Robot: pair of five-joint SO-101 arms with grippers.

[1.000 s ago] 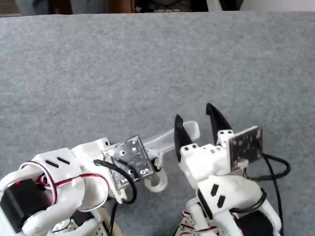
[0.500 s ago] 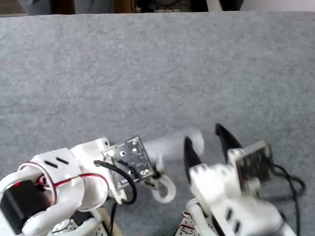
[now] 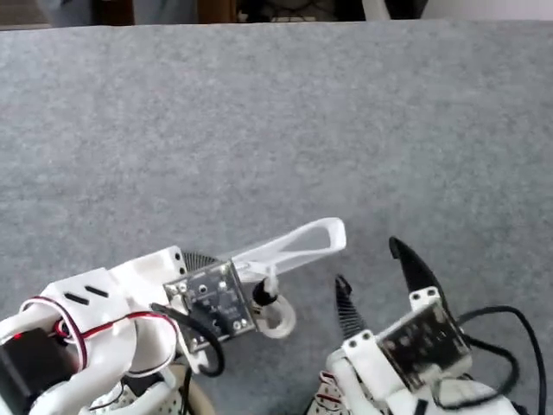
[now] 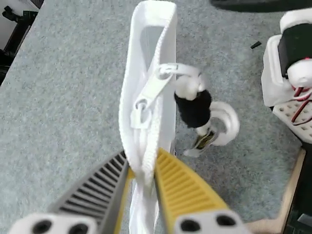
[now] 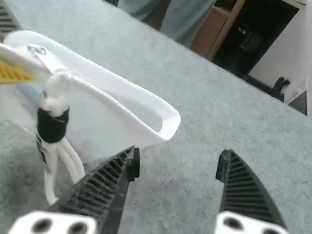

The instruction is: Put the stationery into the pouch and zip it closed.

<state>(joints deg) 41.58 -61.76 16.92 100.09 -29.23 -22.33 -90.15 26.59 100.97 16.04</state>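
A white translucent pouch (image 3: 294, 245) is held up off the grey table, its mouth spread into a narrow loop. My left gripper (image 4: 141, 168) is shut on the zipper edge of the pouch (image 4: 146, 73), one grey finger and one yellow finger pinching it. A black-and-white charm (image 4: 194, 106) with a white ring (image 3: 278, 316) dangles from the zipper pull. My right gripper (image 3: 370, 268) stands open near the front edge, a short way from the pouch's free end. In the right wrist view the pouch (image 5: 117, 100) lies just beyond that gripper (image 5: 178, 163), nothing between its fingers.
Grey cloth (image 3: 276, 112) covers the whole table ahead of both arms. The arm bases and cables (image 3: 510, 337) crowd the front edge. A wooden board (image 4: 292, 195) lies by the left arm's base. Dark furniture (image 5: 243, 34) stands past the far edge.
My right gripper has drawn back from the pouch's end toward the front edge, still open. The left arm has shifted and the pouch's free end now sits higher, its mouth showing as a loop.
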